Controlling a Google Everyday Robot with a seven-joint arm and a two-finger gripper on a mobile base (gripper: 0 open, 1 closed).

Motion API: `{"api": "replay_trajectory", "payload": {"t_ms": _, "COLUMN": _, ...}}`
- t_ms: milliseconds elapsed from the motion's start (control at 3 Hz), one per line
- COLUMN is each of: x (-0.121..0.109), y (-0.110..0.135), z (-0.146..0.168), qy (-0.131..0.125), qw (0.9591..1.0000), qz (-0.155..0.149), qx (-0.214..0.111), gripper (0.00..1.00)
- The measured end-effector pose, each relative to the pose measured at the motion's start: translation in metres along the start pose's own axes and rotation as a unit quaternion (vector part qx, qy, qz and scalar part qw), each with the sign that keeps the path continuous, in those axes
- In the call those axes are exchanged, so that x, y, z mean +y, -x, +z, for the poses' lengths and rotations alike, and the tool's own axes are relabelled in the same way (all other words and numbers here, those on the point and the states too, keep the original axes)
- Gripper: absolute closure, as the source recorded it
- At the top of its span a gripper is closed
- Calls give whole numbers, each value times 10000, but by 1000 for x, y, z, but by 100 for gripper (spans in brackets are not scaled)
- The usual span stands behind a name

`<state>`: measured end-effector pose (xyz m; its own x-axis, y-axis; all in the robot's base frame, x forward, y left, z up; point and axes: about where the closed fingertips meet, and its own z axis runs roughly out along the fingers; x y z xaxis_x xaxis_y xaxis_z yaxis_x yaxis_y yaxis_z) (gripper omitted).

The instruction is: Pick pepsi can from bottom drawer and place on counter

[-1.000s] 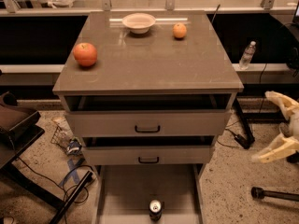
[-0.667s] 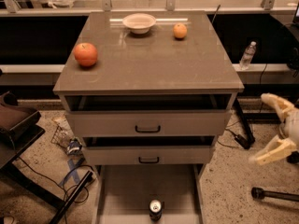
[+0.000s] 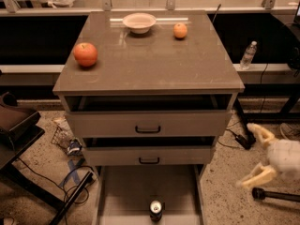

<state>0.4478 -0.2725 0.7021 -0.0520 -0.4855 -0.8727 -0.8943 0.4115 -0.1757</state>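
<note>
Low at the right of the grey drawer cabinet (image 3: 108,124), my cream two-finger gripper (image 3: 247,154) hangs with its fingers spread apart, holding nothing. The small dark blue pepsi can (image 3: 156,210) stands upright near the front of the pulled-out grey bottom drawer (image 3: 129,191). The glossy grey-brown counter (image 3: 150,67) carries a red apple (image 3: 85,54), a white bowl (image 3: 139,21) and an orange (image 3: 180,30).

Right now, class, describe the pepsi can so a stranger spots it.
Find the counter, then the bottom drawer pulled out below; the open gripper hangs to its right. The can is the drawer's only thing, dark with a silver top.
</note>
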Motion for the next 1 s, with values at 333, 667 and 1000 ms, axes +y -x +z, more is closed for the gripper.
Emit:
{"api": "replay_trajectory", "payload": {"t_ms": 333, "x": 47, "y": -102, "z": 39, "qy": 461, "qw": 9989, "qz": -28, "qx": 73, "gripper": 0}}
{"api": "replay_trajectory", "payload": {"t_ms": 667, "x": 74, "y": -154, "z": 57, "qy": 722, "qw": 9973, "qz": -73, "qx": 96, "gripper": 0}}
{"api": "replay_trajectory", "payload": {"t_ms": 1000, "x": 74, "y": -154, "z": 57, "qy": 723, "qw": 9973, "qz": -73, "qx": 95, "gripper": 0}}
